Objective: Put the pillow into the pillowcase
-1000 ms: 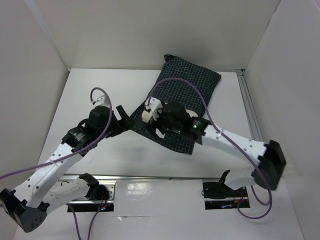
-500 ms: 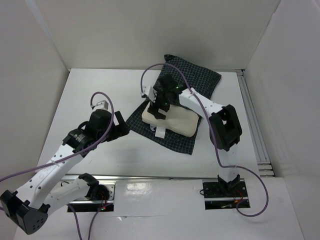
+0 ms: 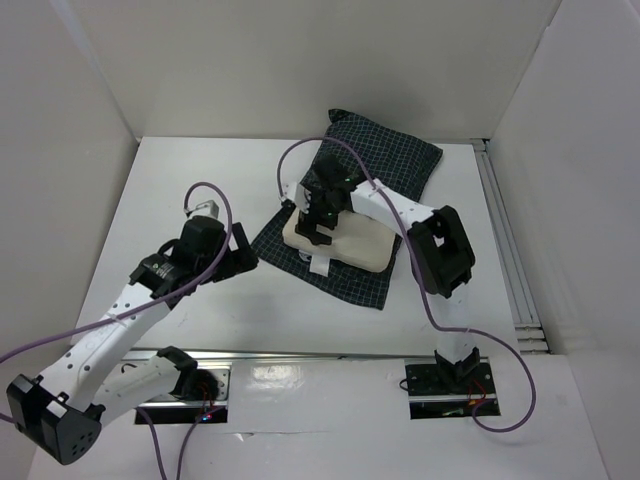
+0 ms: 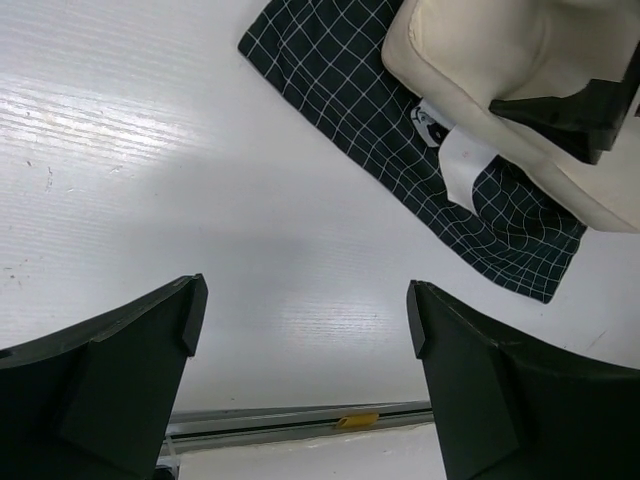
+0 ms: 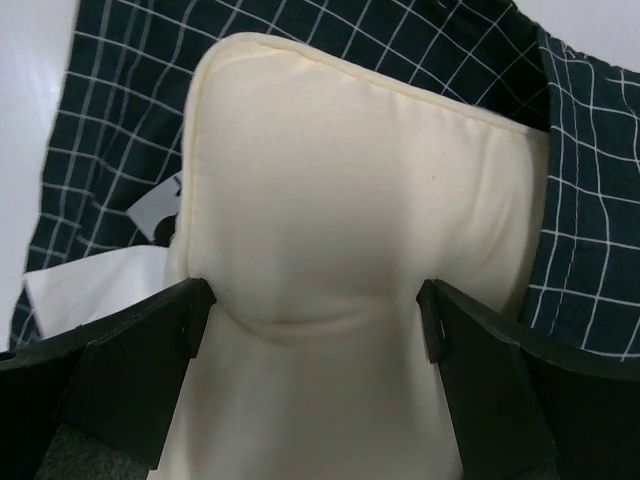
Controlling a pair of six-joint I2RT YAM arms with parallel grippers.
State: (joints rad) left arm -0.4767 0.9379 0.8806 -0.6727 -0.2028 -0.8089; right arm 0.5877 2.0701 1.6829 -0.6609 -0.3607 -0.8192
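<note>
Pillow [image 5: 350, 200] rests on the pillowcase [image 3: 390, 160]; the right tool [image 5: 315, 300], spread astride it, could drag the loose cloth along, since the left tool [image 4: 305, 300], also spread, pins nothing.

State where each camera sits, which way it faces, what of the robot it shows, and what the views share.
Top external: above and behind the bases, looking down on the table; shows both arms, left gripper and right gripper.
Left wrist: looks down past its own open fingers at bare table and the pillowcase corner.
Right wrist: close above the pillow, its open fingers on either side.
Shared: all three show the pillow and pillowcase.
</note>
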